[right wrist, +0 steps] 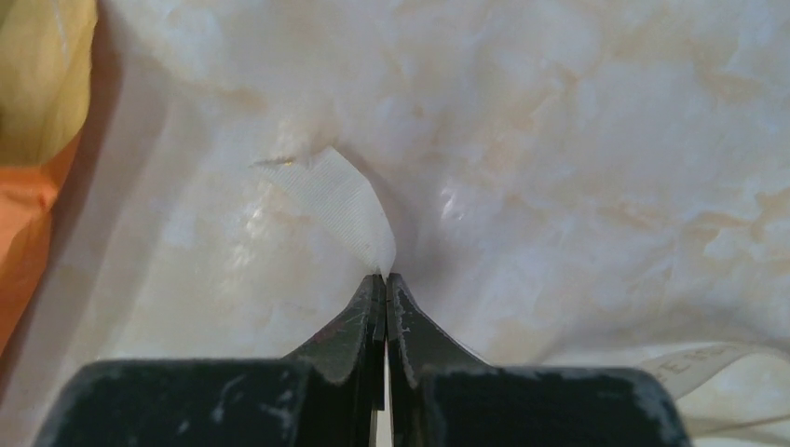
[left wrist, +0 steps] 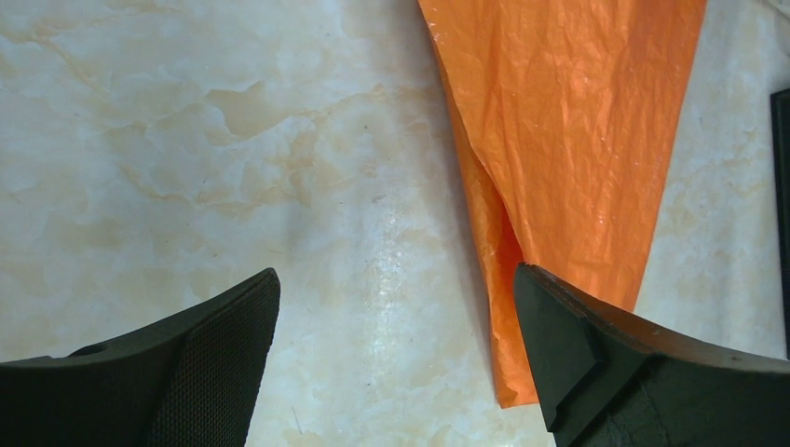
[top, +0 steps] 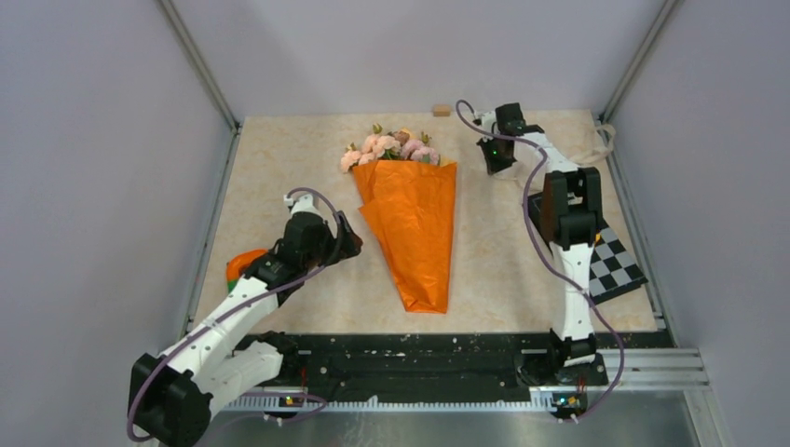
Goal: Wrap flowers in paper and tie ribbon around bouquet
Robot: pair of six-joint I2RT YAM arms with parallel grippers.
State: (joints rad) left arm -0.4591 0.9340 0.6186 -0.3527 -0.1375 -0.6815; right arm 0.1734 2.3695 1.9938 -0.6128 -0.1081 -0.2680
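- Orange paper [top: 415, 233] is rolled into a narrow cone that lies flat at the middle of the table [top: 279, 168]. Its point is toward the arms' bases and its wide mouth toward the far wall.
- Pink and cream flowers [top: 391, 147] with green leaves stick out of that mouth, so paper and flowers together make the bouquet [top: 405, 172].
- Left hand [top: 347, 240] hangs low just left of the cone, about halfway along it. Its jaws are spread wide and hold nothing.
- From the left wrist, bare marbled table shows between the two dark fingers [left wrist: 214, 345]. The cone's narrow end lies just beside the right-side finger, and whether they touch cannot be told.
- Right hand [top: 494, 154] is at the far right of the table, to the right of the flowers and apart from them, pointing down.
- From the right wrist, its jaws are pressed together, with the end of the ribbon [right wrist: 340, 200] pinched at their tips. That end curls up from the table to the tips.
- More cream strip lies flat in the lower right corner of the right wrist view. From above, a cream loop lies by the table's far right edge.
- At the left edge of the right wrist view, the paper's orange face and paler yellow face show near the hand.
- A black-and-white checkerboard [top: 615, 265] lies at the table's right edge, beside the right arm.
- A small wooden block [top: 442, 110] sits against the far wall.
- An orange-and-green thing [top: 240, 265] lies partly hidden under the left arm.
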